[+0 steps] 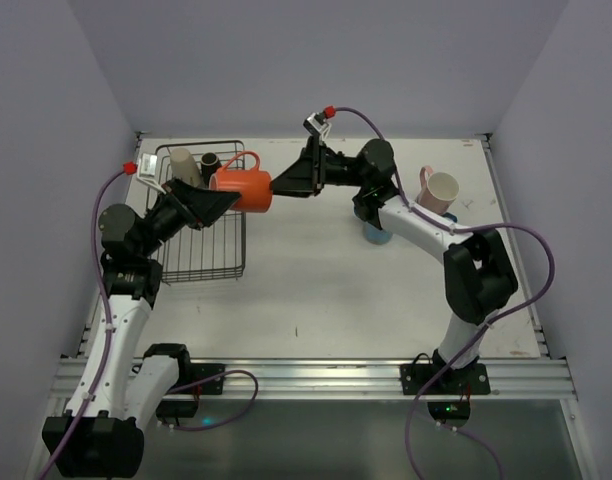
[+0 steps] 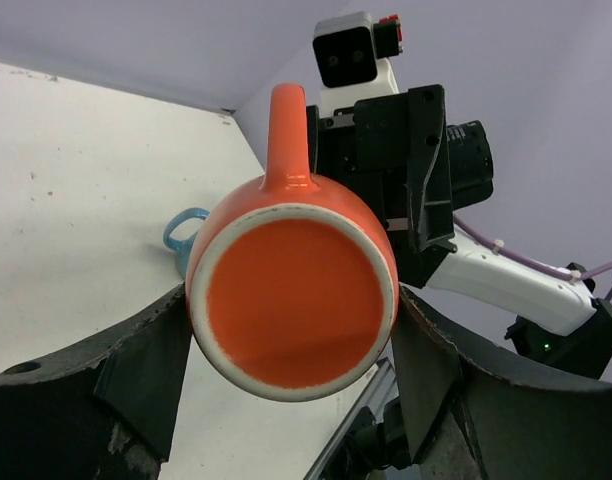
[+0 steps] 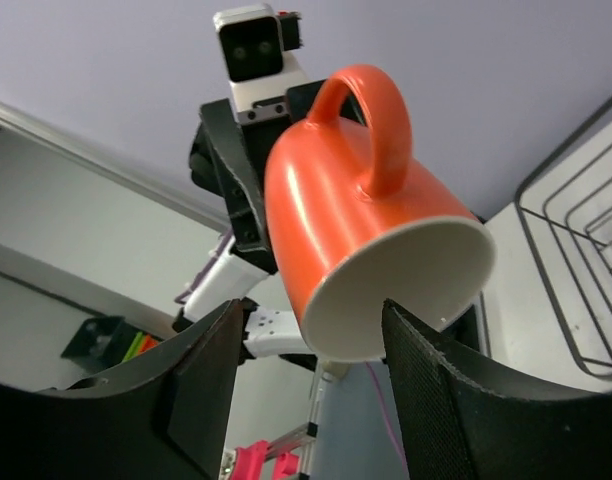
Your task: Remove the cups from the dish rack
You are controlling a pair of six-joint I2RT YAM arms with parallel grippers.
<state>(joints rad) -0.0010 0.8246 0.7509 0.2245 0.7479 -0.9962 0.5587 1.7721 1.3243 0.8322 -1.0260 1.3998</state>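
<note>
The left gripper (image 1: 224, 197) pinches the orange cup (image 1: 244, 189) by its base, above the dish rack (image 1: 206, 278) rim. The right gripper (image 1: 278, 185) is closing on the cup's rim, one finger inside and one outside.

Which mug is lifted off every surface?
The orange ceramic mug, held in mid-air by the left gripper; the others sit in the black wire rack or on the table.

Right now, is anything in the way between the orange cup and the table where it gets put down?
Nothing visible is in the way. The orange cup is held up in the air at the right edge of the dish rack. The table to its right is bare. The pink cup and blue cup stand farther right.
</note>
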